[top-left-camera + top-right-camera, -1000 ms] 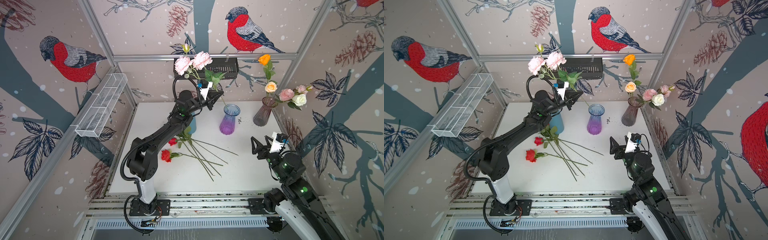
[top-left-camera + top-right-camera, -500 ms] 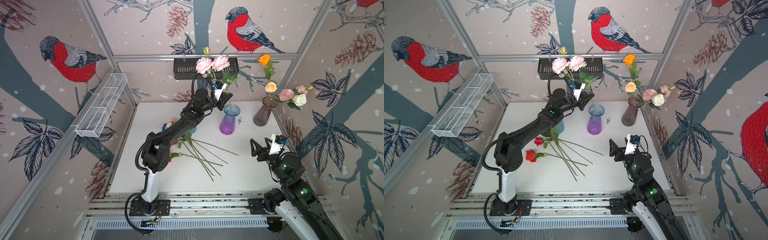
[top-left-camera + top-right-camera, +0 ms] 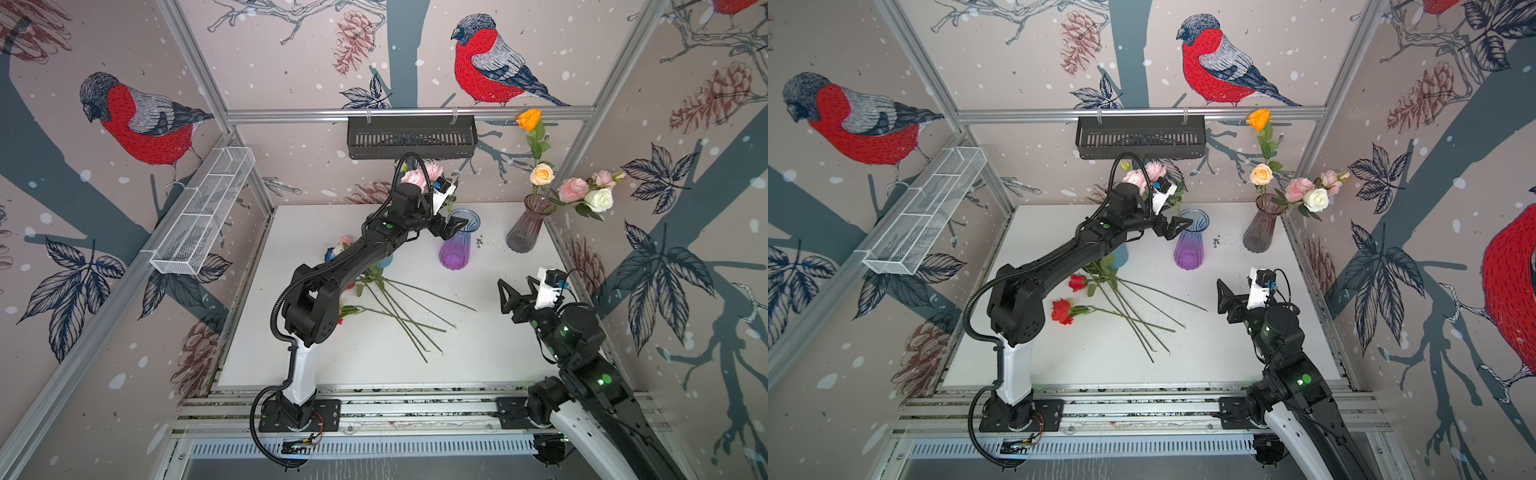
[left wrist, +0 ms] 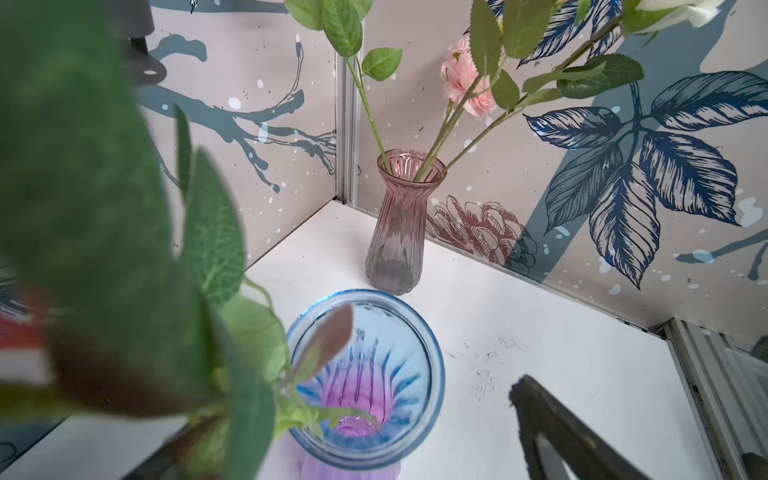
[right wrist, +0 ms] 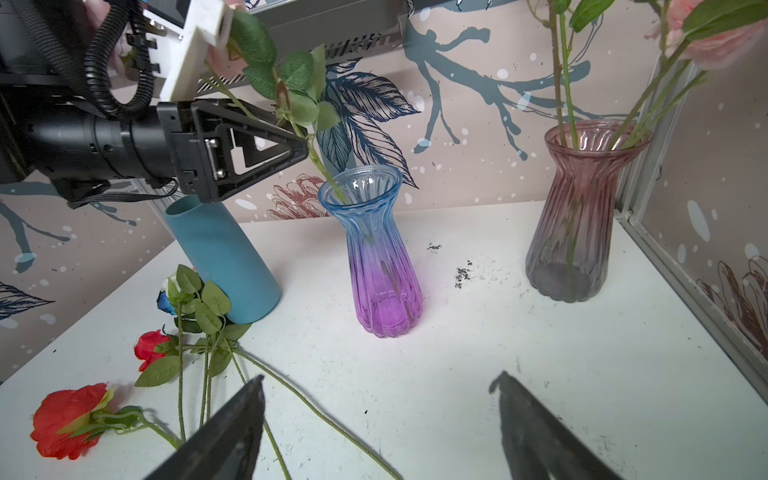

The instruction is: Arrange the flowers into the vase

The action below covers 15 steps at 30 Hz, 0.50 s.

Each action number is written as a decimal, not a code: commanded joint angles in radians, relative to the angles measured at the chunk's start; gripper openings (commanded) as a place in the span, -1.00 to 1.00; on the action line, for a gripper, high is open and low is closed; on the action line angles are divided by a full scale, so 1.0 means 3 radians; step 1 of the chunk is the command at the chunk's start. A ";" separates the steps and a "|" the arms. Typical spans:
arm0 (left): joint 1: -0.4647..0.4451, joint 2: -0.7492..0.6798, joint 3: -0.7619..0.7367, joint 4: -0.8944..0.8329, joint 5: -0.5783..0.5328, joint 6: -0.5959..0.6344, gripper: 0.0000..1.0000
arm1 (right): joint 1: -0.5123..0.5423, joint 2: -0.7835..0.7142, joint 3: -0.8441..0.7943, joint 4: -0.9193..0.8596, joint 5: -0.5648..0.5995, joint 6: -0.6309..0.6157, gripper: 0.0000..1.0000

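Observation:
The blue-to-purple glass vase stands mid-table. A pink carnation spray stands with its stem end down in the vase's mouth. My left gripper sits at the rim, open, with the stem beside one fingertip. More flowers lie on the table: two red roses and several long stems. My right gripper hovers open and empty over the table at the right.
A mauve vase at the back right holds orange, peach, pink and white flowers. A teal vase stands beside the loose flowers. A black basket hangs on the back rail, and a white wire basket on the left wall.
My left arm carried the pink carnations right and down to the blue-purple vase, set the stem into its mouth, and its jaws opened. The right arm barely moved.

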 commanded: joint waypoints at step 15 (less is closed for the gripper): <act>0.0051 -0.1830 -0.1737 0.0562 -0.0007 0.0161 0.95 | -0.0886 0.1798 0.0863 0.0391 -0.1491 0.0860 0.63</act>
